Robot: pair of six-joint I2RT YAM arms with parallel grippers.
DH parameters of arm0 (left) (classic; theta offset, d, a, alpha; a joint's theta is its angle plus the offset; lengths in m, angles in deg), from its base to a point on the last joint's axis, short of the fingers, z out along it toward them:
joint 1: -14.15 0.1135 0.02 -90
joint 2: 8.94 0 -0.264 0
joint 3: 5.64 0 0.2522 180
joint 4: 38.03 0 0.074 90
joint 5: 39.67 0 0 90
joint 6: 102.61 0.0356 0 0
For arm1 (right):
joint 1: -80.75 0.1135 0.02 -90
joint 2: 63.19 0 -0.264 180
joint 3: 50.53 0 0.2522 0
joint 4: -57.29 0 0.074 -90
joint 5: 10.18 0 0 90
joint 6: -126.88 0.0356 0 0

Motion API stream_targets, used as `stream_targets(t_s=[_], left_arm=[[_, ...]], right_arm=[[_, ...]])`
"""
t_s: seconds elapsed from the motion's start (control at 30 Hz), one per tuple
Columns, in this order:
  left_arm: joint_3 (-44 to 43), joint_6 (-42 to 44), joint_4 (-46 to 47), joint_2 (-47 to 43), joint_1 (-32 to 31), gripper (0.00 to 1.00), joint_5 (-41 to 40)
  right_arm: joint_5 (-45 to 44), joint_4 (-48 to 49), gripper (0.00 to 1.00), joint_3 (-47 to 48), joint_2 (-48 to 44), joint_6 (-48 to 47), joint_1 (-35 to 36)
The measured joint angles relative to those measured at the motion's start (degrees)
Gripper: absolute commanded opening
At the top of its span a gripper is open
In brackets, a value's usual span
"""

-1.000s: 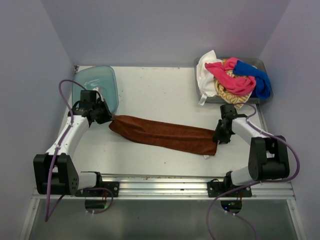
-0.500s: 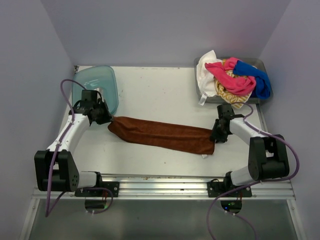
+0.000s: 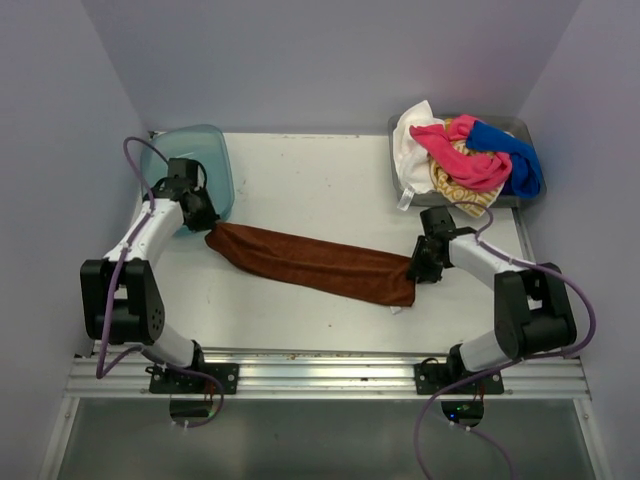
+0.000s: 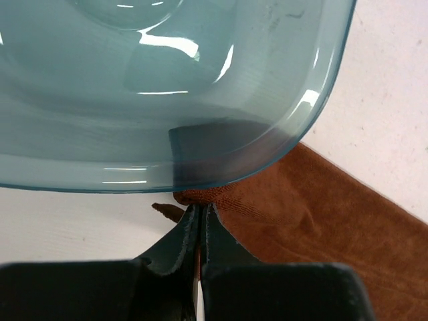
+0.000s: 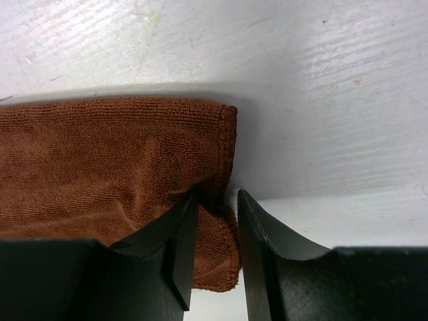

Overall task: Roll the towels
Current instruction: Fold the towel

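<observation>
Fingers (image 4: 175, 246) of the left gripper (image 4: 200, 212) are clenched on one end of the rust-brown towel (image 3: 310, 265), right at the teal tray's (image 3: 216, 141) corner. The towel lies stretched across the table (image 3: 320, 180) away from the tray. At its far end the right gripper (image 5: 215, 200) pinches a fold of hem. The other towels (image 3: 470, 155) are heaped well apart from the tray.

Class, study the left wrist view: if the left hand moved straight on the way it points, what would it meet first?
Probably the teal tray, whose rim lies just beyond the brown towel corner the left hand pinches; depth is unclear.
</observation>
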Motion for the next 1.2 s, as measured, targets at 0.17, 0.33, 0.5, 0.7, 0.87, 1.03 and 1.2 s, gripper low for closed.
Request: stream_targets(t_s=[0.17, 0.33, 0.5, 0.7, 0.87, 1.03, 1.2], left_arm=[[-2.1, 0.0, 0.5, 3.3, 1.3, 0.00, -2.3], [-1.8, 0.1, 1.2, 3.7, 1.3, 0.00, -0.9], [2.3, 0.3, 1.6, 1.0, 0.7, 0.00, 2.1], [3.7, 0.5, -0.9, -7.0, -5.8, 0.00, 4.1], [-0.2, 0.5, -2.8, -9.9, -13.6, 0.00, 5.0], [-2.5, 0.0, -3.2, -10.0, -18.6, 0.00, 6.6], [-3.4, -0.1, -3.5, -10.0, -20.1, 0.00, 8.4]], right_arm=[[1.0, 0.3, 0.33, 1.7, 2.1, 1.2, 0.6], [1.9, 0.9, 0.33, 3.3, 3.8, 1.6, 0.7], [1.8, 1.2, 0.33, 3.7, 4.2, 1.5, 1.0], [1.0, 1.1, 0.36, 3.7, 4.0, 1.0, 1.2], [-1.5, -0.3, 0.37, 3.7, 3.2, -0.7, 1.4], [-4.3, -2.5, 0.37, 2.9, -0.3, -1.9, 1.3], [-5.5, -2.9, 0.37, 1.3, -1.1, -2.1, 1.3]])
